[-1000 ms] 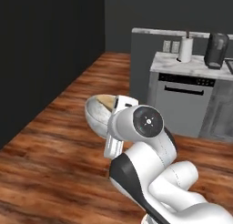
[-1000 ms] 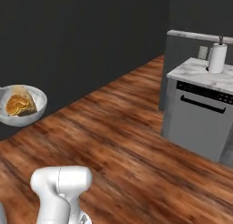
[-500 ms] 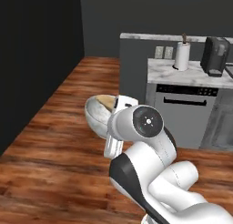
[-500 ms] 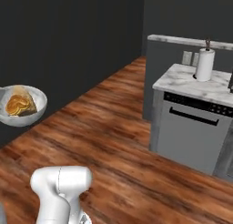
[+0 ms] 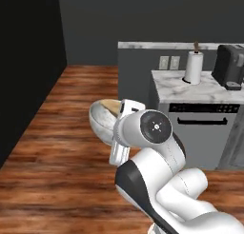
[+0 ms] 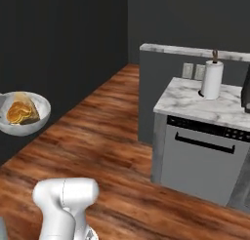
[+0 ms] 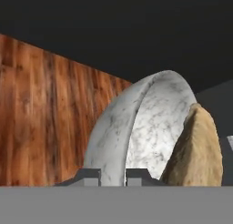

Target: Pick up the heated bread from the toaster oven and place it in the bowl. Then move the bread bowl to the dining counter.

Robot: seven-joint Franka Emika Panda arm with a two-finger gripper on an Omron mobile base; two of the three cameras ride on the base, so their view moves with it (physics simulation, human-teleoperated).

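Above wood floor: gripper (image 7: 113, 174) clamps bowl (image 7: 136, 132) rim at 6 o'clock, bread (image 7: 195, 150) at 3 o'clock inside. Risk: base sway tilts bowl, bread spills.

The arm's white wrist hides the near side of the bowl (image 5: 101, 120); the heated bread (image 5: 110, 105) barely peeks above its rim.

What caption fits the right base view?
Grey-white marbled stone bowl holding golden-orange bumpy bread, carried above the wooden floor beside a marble-topped grey counter.
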